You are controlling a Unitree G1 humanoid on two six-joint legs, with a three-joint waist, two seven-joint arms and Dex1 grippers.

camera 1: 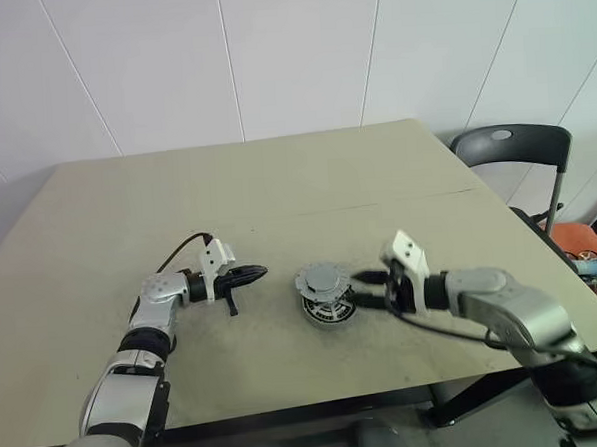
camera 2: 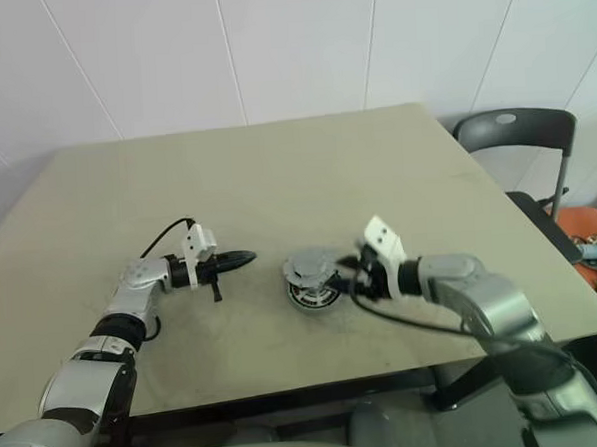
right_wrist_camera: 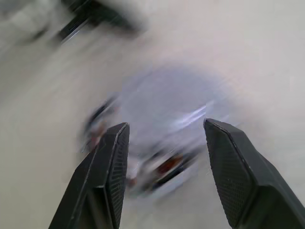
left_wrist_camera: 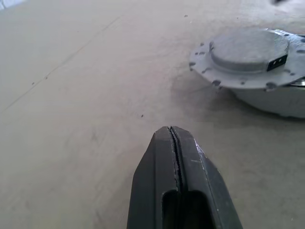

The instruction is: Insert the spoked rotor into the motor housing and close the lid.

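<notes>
- Left eye view: the motor housing (camera 1: 326, 304) stands near the middle of the tan table (camera 1: 276, 185), with a flat grey round lid (camera 1: 320, 278) sitting on top of it; the lid looks slightly askew, overhanging the rim.
- Copper-coloured windings show only as a thin band under the lid's edge; the spoked rotor itself can be made out in the left eye view.
- No brand, label or readable writing shows on any part; the small dark rectangle on the lid's raised centre in the left wrist view carries nothing legible.
- The left gripper (camera 1: 258, 274) hovers just beside the housing on the robot's left, apart from it. In the left wrist view its fingers (left_wrist_camera: 190, 167) are pressed tight together, holding nothing.
- The right gripper (camera 1: 366, 277) sits at the housing's other side. In the right wrist view its fingers (right_wrist_camera: 112, 162) stand well apart with the housing between and beyond them; they grip nothing.
- That wrist view is smeared, so the housing's details are hard to read there.
- A black chair (camera 1: 515, 147) stands past the table's right corner, partly cut off.
</notes>
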